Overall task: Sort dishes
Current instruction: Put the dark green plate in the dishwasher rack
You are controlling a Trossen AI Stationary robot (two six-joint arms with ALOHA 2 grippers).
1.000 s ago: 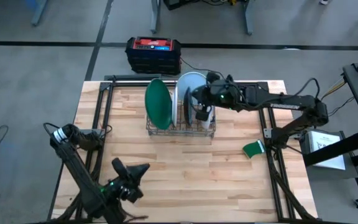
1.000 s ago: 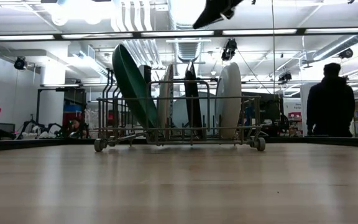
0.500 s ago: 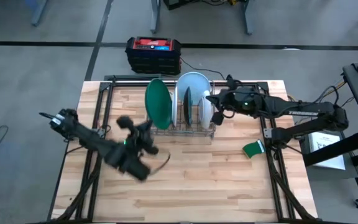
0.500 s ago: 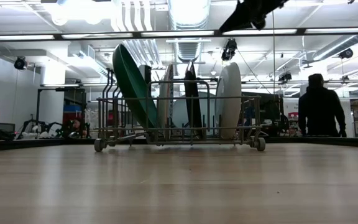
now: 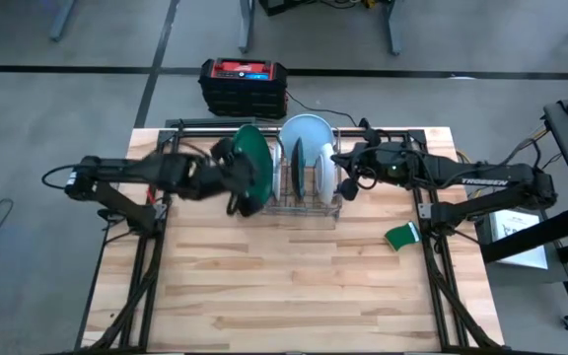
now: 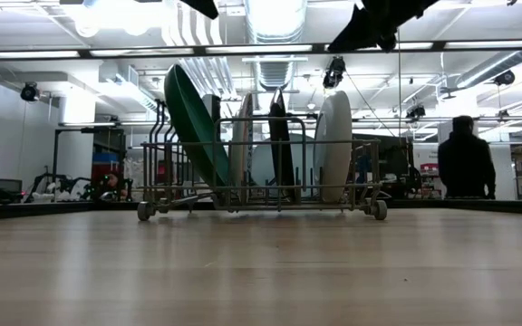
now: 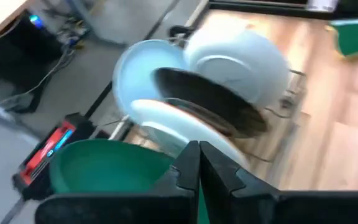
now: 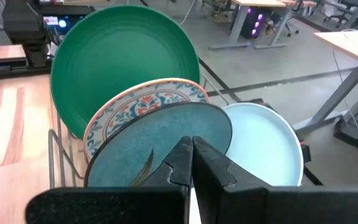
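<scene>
1. The left arm is swinging across the wooden surface (image 5: 294, 286) from where it was half a second ago near the front, and its left end effector (image 5: 237, 187) is now hovering just beside the dark green plate (image 5: 251, 158); the right arm is barely shifting, staying beside the rack's right end.
2. The left end effector (image 7: 199, 163) is showing its two fingers pressed together, holding nothing, in its wrist view.
3. The grey wire rack (image 6: 259, 172) is standing at the back middle of the surface, carrying all the dishes on edge.
4. The dark green plate (image 6: 193, 122) is leaning at the rack's left end, tilting outward.
5. A patterned plate (image 8: 143, 112) is standing next to it, then the teal plate (image 8: 166, 146), and the pale blue plate (image 5: 306, 131) is sitting toward the rack's far side.
6. The white plate (image 6: 335, 145) is standing upright at the rack's right end.
7. The right end effector (image 5: 345, 170) is hovering just beside the white plate, its fingers (image 8: 204, 163) closed against each other and empty.
8. A green sponge (image 5: 401, 236) is lying on the surface, well apart from the rack.
9. A person (image 6: 467, 158) is standing in the room behind.
</scene>
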